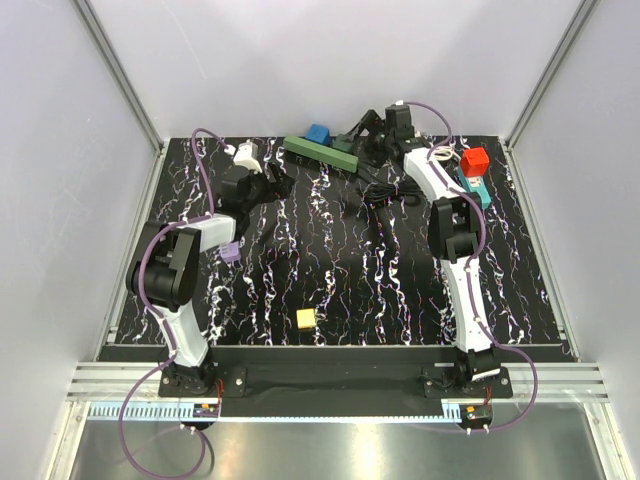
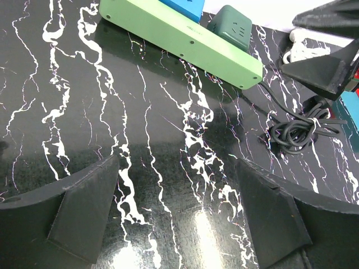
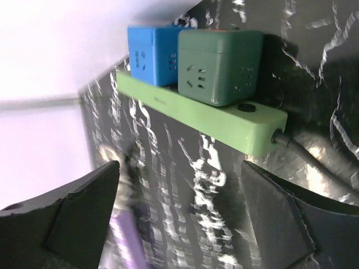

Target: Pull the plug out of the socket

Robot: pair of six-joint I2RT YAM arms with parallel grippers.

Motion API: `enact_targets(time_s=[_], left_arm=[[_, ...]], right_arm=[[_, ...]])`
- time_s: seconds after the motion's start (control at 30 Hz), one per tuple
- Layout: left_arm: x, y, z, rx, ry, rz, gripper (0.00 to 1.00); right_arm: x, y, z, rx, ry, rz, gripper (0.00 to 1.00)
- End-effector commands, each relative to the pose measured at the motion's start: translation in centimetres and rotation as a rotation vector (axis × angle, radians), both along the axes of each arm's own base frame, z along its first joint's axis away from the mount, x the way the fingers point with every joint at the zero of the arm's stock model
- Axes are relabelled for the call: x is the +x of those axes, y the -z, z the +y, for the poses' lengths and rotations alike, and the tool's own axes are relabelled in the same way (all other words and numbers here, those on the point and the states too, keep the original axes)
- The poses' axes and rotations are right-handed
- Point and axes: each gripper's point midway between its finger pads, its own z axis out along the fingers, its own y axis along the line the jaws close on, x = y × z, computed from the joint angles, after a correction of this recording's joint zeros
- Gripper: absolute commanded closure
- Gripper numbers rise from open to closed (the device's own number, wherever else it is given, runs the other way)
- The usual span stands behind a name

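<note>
A light green power strip (image 1: 320, 152) lies at the back of the table. A blue cube plug (image 1: 319, 134) and a dark green cube plug (image 1: 345, 146) sit in it. My right gripper (image 1: 362, 140) is open and empty, just right of the dark green plug. In the right wrist view the strip (image 3: 202, 115), blue plug (image 3: 151, 53) and dark green plug (image 3: 221, 64) lie ahead of the open gripper (image 3: 179, 218). My left gripper (image 1: 278, 181) is open and empty, short of the strip (image 2: 179, 42). In its wrist view the gripper (image 2: 179, 213) hovers over bare table.
The strip's black cable lies coiled (image 1: 385, 192) right of centre, also in the left wrist view (image 2: 294, 131). A red cube (image 1: 474, 161) sits on a teal strip at the back right. A purple cube (image 1: 229, 252) and a yellow cube (image 1: 305, 319) lie on the marbled table.
</note>
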Motion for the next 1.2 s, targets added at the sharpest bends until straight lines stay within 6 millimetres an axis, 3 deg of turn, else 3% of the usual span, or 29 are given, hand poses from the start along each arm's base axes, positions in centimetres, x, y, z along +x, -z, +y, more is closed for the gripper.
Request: enact_targets(time_s=[0.0,0.17,0.33,0.5,0.6,0.67,0.9,1.17], left_arm=[[0.9,-3.5,0.3,0.000,-0.014,-0.116,0.11],[0.9,-3.3,0.2,0.003,-0.009,-0.113,0.10],[0.9,-3.7,-0.3,-0.033,0.043,-0.116,0.10],[1.3,-3.6,-0.2,-0.074,0.056,-0.113,0.10],[1.3,-3.6,-0.1,-0.089,0.062,-0.115,0.10],[1.2,-3.7,-0.1,-0.089,0.061,-0.118,0.10],[1.5,-3.6,-1.1,-0.143,0.107,-0.105,0.10],[1.5,-3.4,-0.7,-0.174,0.107,-0.100,0.11]], right_arm=[[0.2,-2.9,-1.5,-0.113,-0.186,-0.189,0.04],[-0.5,-4.3,-1.8,-0.140,-0.340,-0.274,0.05],[-1.3,-4.0,-2.3,-0.242,-0.426,-0.312,0.11],[-1.1,-1.1,-3.6,-0.361,-0.450,-0.296,0.20],[-0.9,0.2,-3.2,-0.379,-0.479,-0.300,0.27],[-0.6,0.0,-3.1,-0.403,-0.486,-0.322,0.30],[-0.2,2.0,-1.8,-0.410,-0.515,-0.328,0.25],[1.2,3.7,-0.7,-0.408,-0.504,-0.366,0.21]])
